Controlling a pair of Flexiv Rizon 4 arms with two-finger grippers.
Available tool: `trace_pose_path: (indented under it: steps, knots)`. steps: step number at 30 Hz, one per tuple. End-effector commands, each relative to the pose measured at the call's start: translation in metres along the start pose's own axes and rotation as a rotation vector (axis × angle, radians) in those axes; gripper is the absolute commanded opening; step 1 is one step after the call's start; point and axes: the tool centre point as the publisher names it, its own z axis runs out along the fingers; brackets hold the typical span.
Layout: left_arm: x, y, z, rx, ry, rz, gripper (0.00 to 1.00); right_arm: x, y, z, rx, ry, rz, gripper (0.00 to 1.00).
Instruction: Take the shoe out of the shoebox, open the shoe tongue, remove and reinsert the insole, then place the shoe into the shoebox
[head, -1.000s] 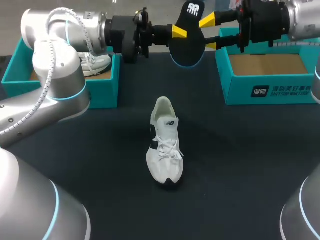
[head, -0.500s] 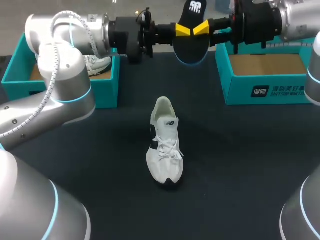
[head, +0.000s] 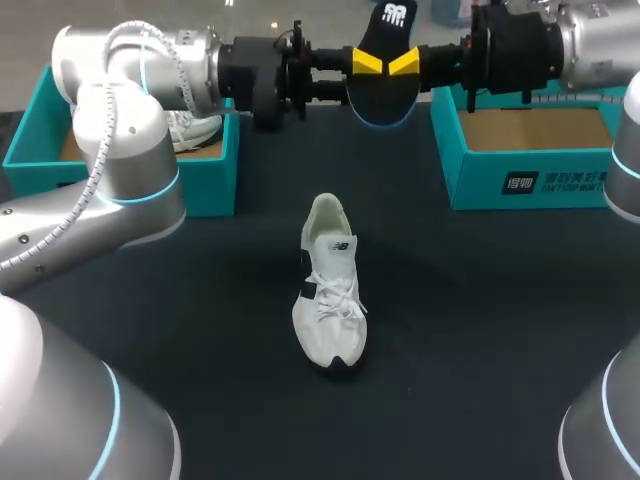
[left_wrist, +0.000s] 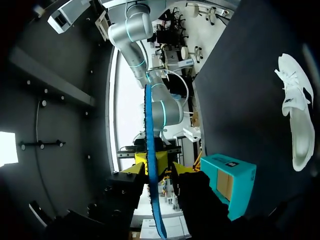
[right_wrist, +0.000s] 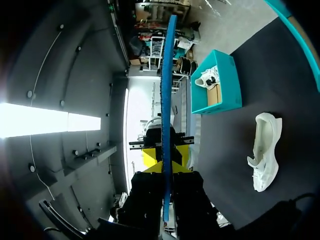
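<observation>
Teal left shoebox (head: 210, 178) holds a white sneaker (head: 193, 128); right shoebox (head: 478, 182) shows cardboard.

A dark table (head: 480, 330); at its far left stands an open teal box (head: 212, 178), with a white sneaker (head: 195, 128) lying inside on brown cardboard

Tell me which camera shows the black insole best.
The head view. There the flat black foam insole is held up with its broad face and white logo turned to the camera. The left wrist view shows the insole only edge-on, as a thin blue strip, and so does the right wrist view.
</observation>
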Motion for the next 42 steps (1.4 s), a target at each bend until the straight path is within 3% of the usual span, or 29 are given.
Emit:
trace_pose_path:
  steps: [1,17,27,37,42]
  knots:
    - [0.002,0.004,-0.022,0.043,0.033,-0.006,1.0,-0.002,-0.002,-0.003,-0.017,-0.003,-0.009,0.0]
    - [0.023,0.009,-0.094,0.199,0.201,0.019,1.0,-0.004,0.003,-0.016,-0.043,-0.026,-0.025,0.0]
    - [0.04,0.006,-0.123,0.265,0.293,0.034,1.0,-0.005,0.001,-0.019,-0.059,-0.032,-0.047,0.0]
    - [0.068,0.004,-0.162,0.28,0.455,0.041,1.0,-0.01,0.011,-0.016,-0.051,-0.039,-0.223,0.0]
    - [0.08,0.004,-0.177,0.27,0.516,0.036,1.0,-0.01,0.02,-0.009,-0.066,-0.11,-0.326,0.0]
